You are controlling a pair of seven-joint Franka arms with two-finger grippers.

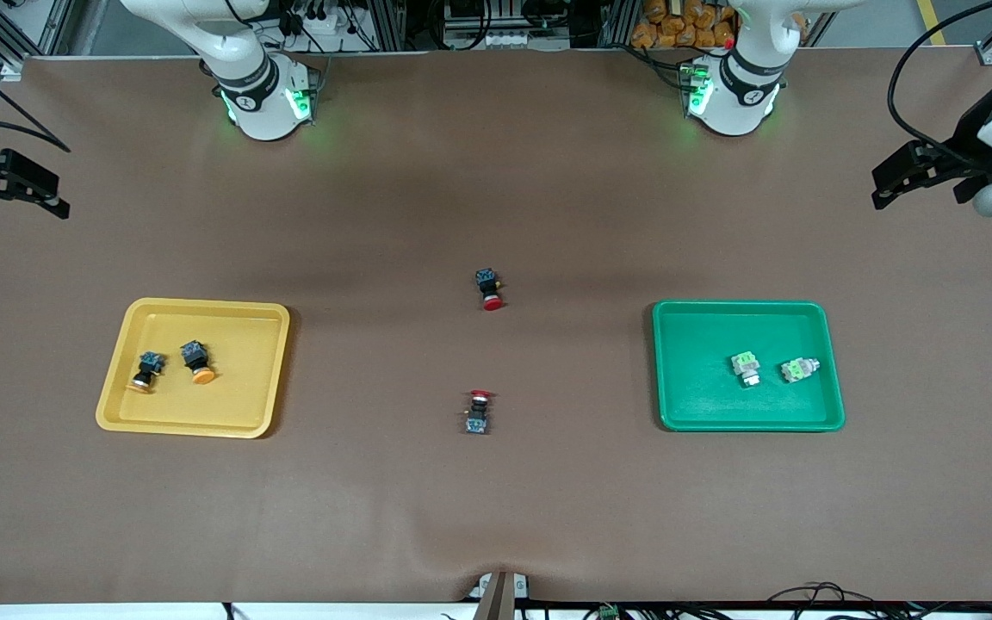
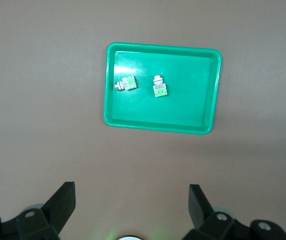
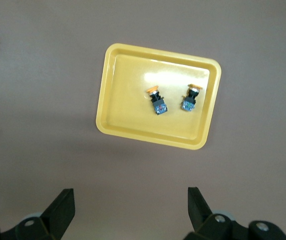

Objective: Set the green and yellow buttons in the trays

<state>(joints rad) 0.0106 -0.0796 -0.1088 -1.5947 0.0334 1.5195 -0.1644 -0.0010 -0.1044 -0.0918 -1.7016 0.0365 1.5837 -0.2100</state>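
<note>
**Sorting appears complete; arms to be kept clear of the trays**

Both yellow-capped buttons are seen lying on their sides in the yellow tray [image 1: 195,426]: one yellow button [image 1: 144,372] sits just beside the other yellow button [image 1: 197,361], neither touching the rim. Both green-topped buttons are seen in the green tray [image 1: 750,422], the first green button [image 1: 747,368] close to the second green button [image 1: 800,369], toward the end of that tray nearer the left arm's end of the tabletop [image 1: 496,499]. Two red-capped switches are left on the bare tabletop between the trays, one red switch [image 1: 489,289] farther from the front camera than the other red switch [image 1: 477,411]; these are not part of the task and are best left untouched.

The left gripper [image 2: 132,202] is held high over the tabletop beside the green tray, its fingers spread wide with nothing between them. The right gripper [image 3: 131,202] is held likewise beside the yellow tray, fingers wide apart and empty.

The task is judged essentially finished. If anything remains, it is a clean retreat: the arms should be kept high and away from the trays, so that no rim is clipped and no button is nudged out.
</note>
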